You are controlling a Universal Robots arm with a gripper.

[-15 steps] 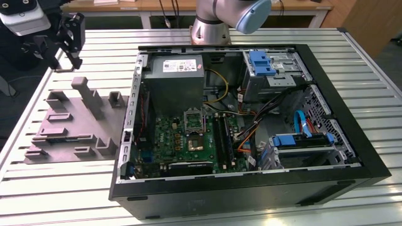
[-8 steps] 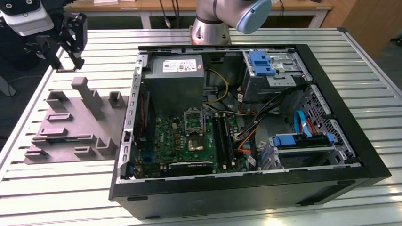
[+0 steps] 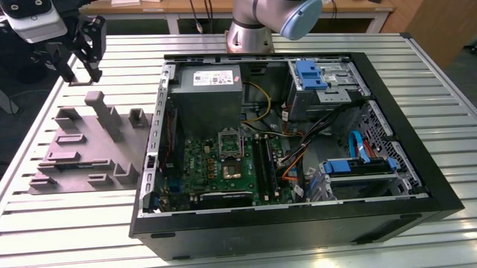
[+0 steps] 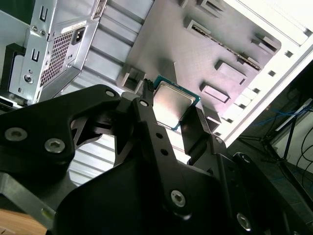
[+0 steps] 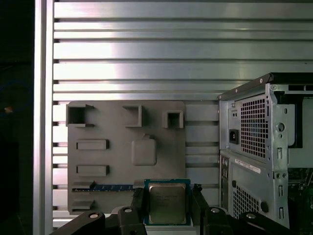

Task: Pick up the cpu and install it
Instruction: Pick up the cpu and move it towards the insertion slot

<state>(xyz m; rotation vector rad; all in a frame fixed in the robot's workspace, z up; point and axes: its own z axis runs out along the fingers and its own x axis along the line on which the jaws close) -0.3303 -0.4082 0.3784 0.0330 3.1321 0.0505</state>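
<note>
The end effector (image 3: 86,75) hangs at the far end of the exterior view's left, above the slatted metal tabletop (image 3: 89,223) and up off the grey moulded tray (image 3: 82,151) that lies there. In both wrist views its two black fingers (image 4: 146,117) are pressed in on the cpu (image 4: 173,104), pinching it by two opposite edges. The cpu is a thin square chip with a pale silvery top and a green rim, and its flat face is turned toward the cameras. In the first wrist view the cpu (image 5: 167,203) sits between the fingers (image 5: 138,200), with the tray (image 5: 112,127) and its raised blocks and shallow recesses spread out below. The perforated back panel of the open computer case (image 5: 254,147) stands just beside the tray. In the exterior view the case (image 3: 417,139) lies on its side to the right of the tray, open upward. Inside it are a green motherboard (image 3: 216,167), a metal-framed socket (image 3: 229,139) with a dark centre, a grey power supply box (image 3: 209,95) at the far side and blue drive brackets (image 3: 358,164) toward the right. The end effector is well apart from the socket.
</note>
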